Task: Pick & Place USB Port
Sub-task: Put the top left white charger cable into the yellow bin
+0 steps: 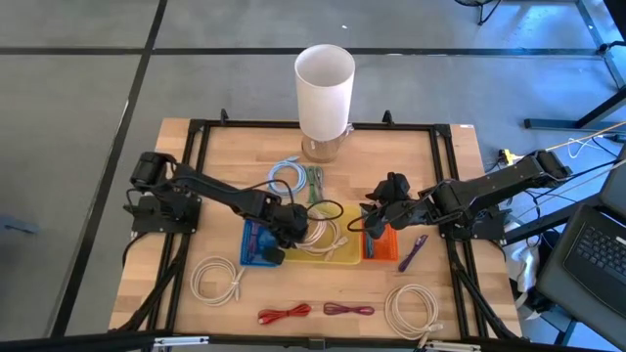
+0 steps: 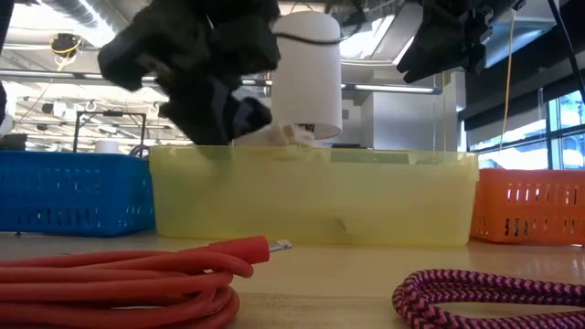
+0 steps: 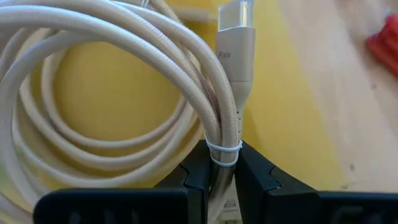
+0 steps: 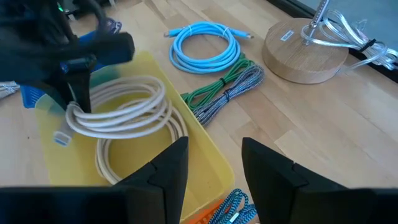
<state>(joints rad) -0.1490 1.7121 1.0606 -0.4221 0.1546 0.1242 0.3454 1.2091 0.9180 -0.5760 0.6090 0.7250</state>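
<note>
Your left claw (image 3: 222, 180) is pinching a coiled white USB cable (image 3: 112, 81) at the spot where a thin tie binds the loops, with the pale connector (image 3: 236, 43) sticking up just past the fingertips. In the right wrist view you can see that same cable (image 4: 118, 115) hanging from the left claw (image 4: 74, 102) over the yellow bin (image 4: 205, 162), with a second white coil (image 4: 124, 155) lying on the bin's floor beneath it. From above, the left claw (image 1: 293, 227) sits over the near-left part of the yellow bin (image 1: 337, 256), which stands between a blue bin (image 1: 256, 244) and an orange bin (image 1: 381, 244) in the middle of the bench (image 1: 450, 176).

Your right claw (image 4: 211, 165) is partly open and holds nothing; it hovers at the yellow bin's right end, beside the orange bin, as the high view shows (image 1: 377, 217).

Around them, a light blue cable (image 4: 205, 46) and a green and grey cable bundle (image 4: 227, 90) lie on the bench behind the bins, near the wooden base (image 4: 305, 53) of a white cylinder (image 1: 325, 88). At the bench's front edge lie two more white coils (image 1: 217, 279), (image 1: 413, 308), a red cable (image 2: 119, 283) and a dark red braided cable (image 2: 494, 297), and a purple cable (image 1: 413, 251) rests to the right of the orange bin.
</note>
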